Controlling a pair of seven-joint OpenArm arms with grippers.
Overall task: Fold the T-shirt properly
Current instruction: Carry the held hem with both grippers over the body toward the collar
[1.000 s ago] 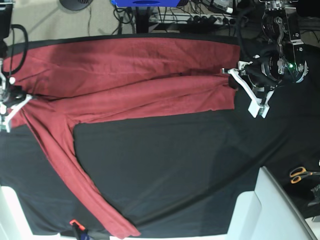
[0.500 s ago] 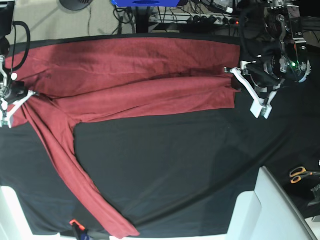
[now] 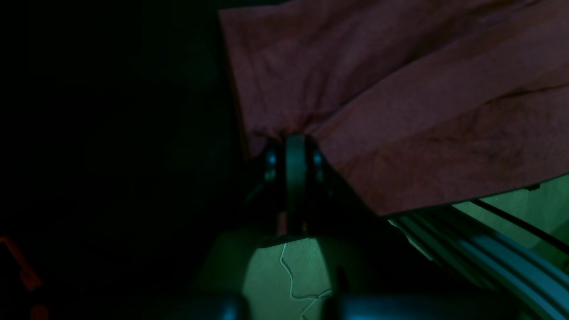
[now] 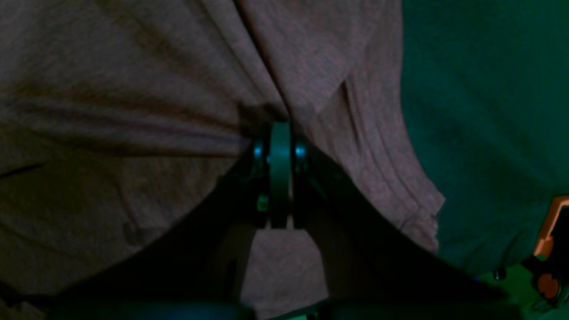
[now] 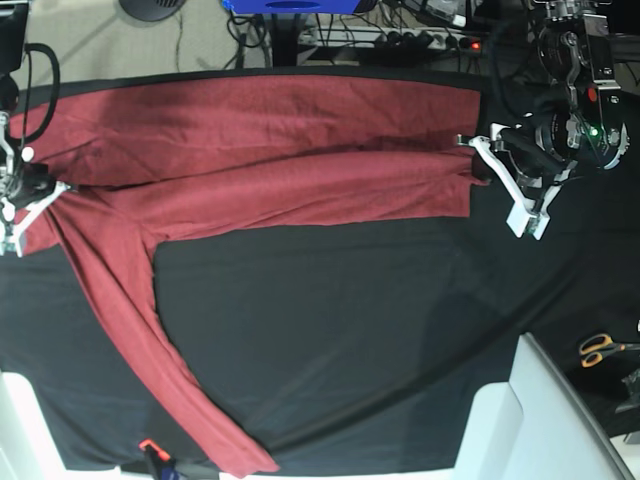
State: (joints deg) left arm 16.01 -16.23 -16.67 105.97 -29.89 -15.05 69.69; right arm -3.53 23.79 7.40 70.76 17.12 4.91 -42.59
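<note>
Soft maroon knit T-shirt (image 5: 270, 160) stretched flat, sleeve trailing; left claw (image 5: 478, 165), right claw (image 5: 40, 193) both pinching fabric.

Looks like a robotics lab/test bench: black cloth (image 5: 350, 330) over the work table, power strip (image 5: 400, 38) w/ loose cables (image 5: 250, 35) on the floor behind, a blue stand (image 5: 290, 8), scissors (image 5: 600, 349) lying at the table edge.
</note>
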